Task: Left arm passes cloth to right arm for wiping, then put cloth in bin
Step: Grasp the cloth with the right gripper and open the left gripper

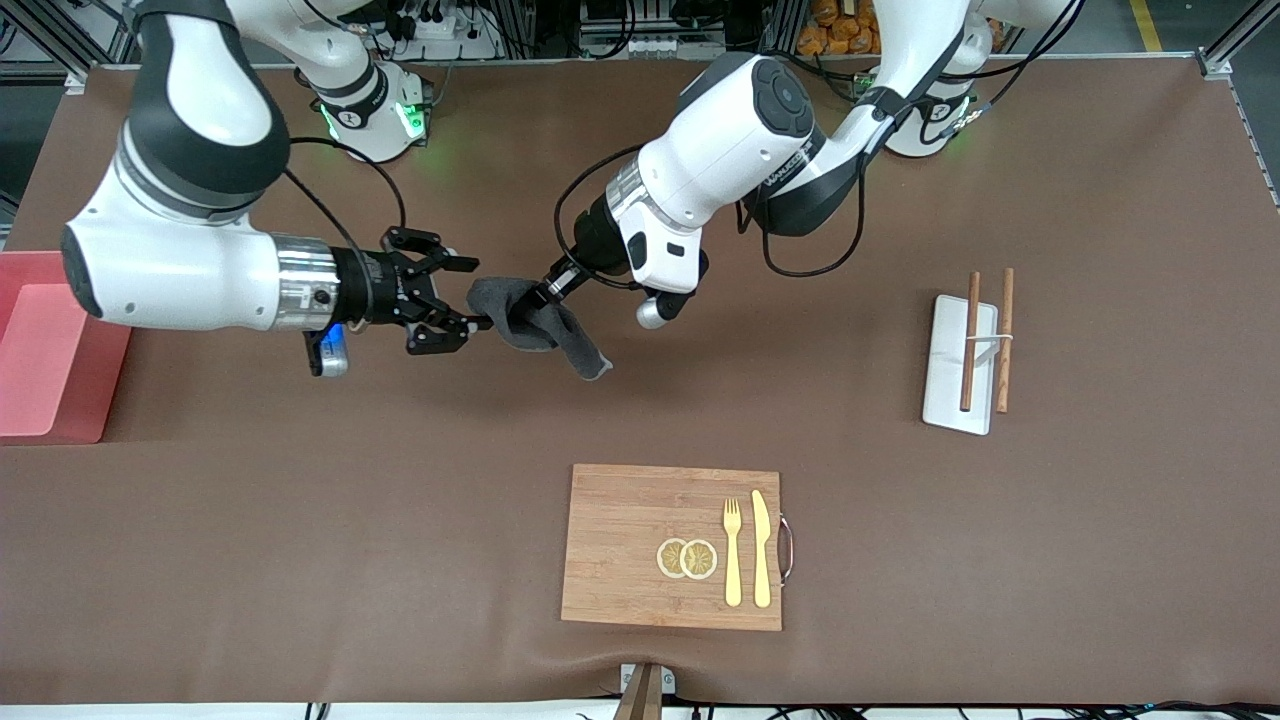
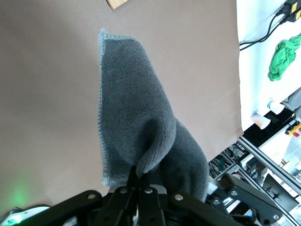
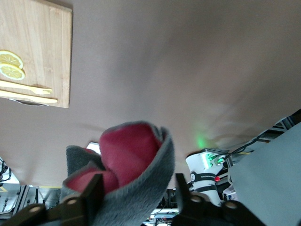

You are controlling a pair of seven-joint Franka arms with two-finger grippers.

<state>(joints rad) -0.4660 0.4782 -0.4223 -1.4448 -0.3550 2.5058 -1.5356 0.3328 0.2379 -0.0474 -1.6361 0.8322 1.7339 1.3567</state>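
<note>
The dark grey cloth (image 1: pixel 535 325) hangs in the air over the middle of the table. My left gripper (image 1: pixel 545 293) is shut on a fold of it, and one corner droops toward the table. In the left wrist view the cloth (image 2: pixel 136 117) hangs from the closed left gripper (image 2: pixel 141 175). My right gripper (image 1: pixel 472 293) is open, with one end of the cloth between its fingers. In the right wrist view the cloth (image 3: pixel 141 188) fills the gap of the right gripper (image 3: pixel 138 192) without being clamped. The pink bin (image 1: pixel 45 345) sits at the right arm's end of the table.
A wooden cutting board (image 1: pixel 620 545) with lemon slices (image 1: pixel 687 558), a fork and a knife lies near the front camera; it also shows in the right wrist view (image 3: pixel 42 42). A white tray (image 1: pixel 950 365) with chopsticks lies toward the left arm's end.
</note>
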